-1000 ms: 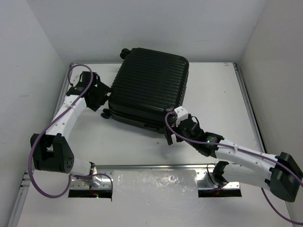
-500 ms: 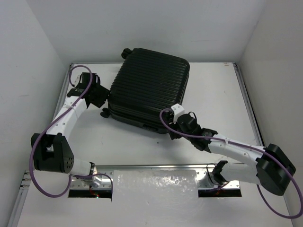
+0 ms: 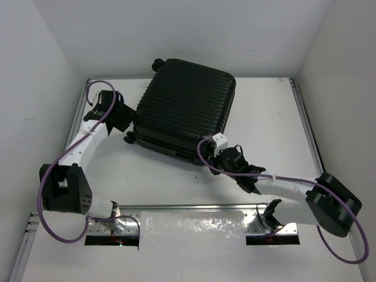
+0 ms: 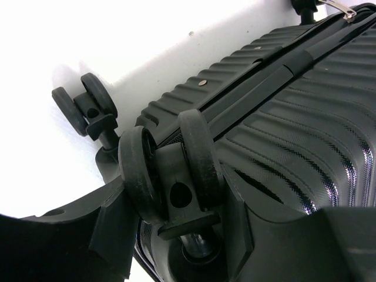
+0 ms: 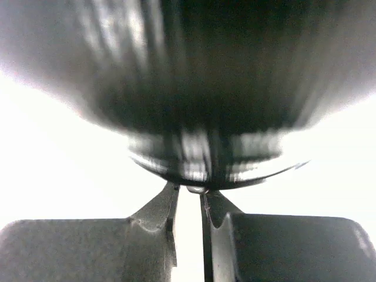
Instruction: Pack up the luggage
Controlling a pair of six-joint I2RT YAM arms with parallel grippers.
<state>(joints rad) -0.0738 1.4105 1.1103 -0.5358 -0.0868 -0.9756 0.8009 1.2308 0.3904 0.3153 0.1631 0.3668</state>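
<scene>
Left gripper clamped on a black twin-wheel caster of the large black ribbed hard-shell suitcase.
Close-up at the wheel end. Black fingers come in from bottom L & R, one pressed vs. each outer face of the caster's 2 rubber wheels; fork & axle hole show btw. them. A second black twin caster stands upper L, apart from the gripper, over the white tabletop. Glossy ribs fill the R side, running diag.; a smooth black seam band splits the 2 shell halves, w/ a small silver rivet beside it. Silver metal tab at top R edge, partly cut off.
</scene>
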